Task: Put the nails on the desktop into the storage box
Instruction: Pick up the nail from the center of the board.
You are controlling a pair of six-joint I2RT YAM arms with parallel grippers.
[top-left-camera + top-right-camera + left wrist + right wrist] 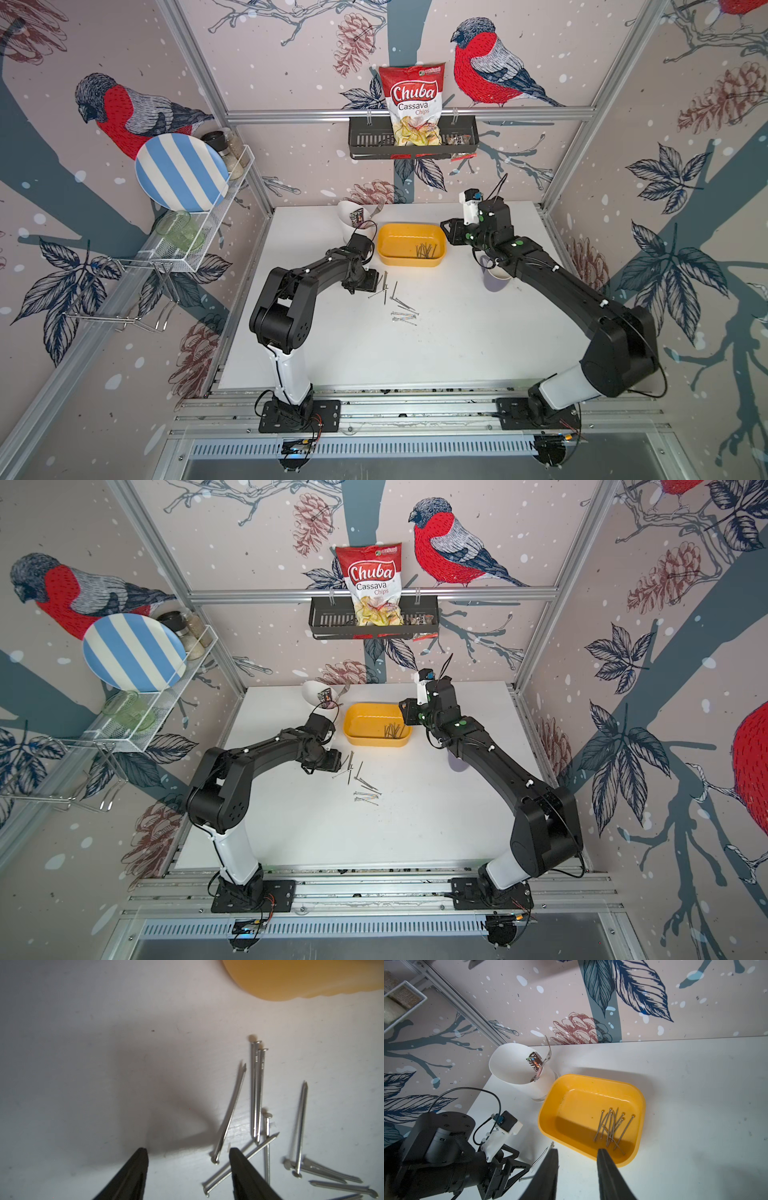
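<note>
At the near side of the white table [436, 353] stand the two arms' bases. Farther in, loose nails [395, 303] lie flat on it, crossing one another so that a count is hard to make. The left jaws stand apart just beside that scatter with nothing between them. In the left wrist view one tip covers part of a crossed pair, and other nails run off the frame's edge. A mug [492, 284] is mostly hidden under the right arm [561, 282]. Beyond the scatter sits the yellow box [388, 253], with a bundle of nails [426, 250] lying in its right end. The right jaws hang well above that end's rim, apart and empty; in both top views the wrist hides their tips. Behind the box a white cup [347, 220] is partly blocked by the left arm [307, 270]. On the far wall, a basket [365, 139] holds a chips bag [411, 99].
</note>
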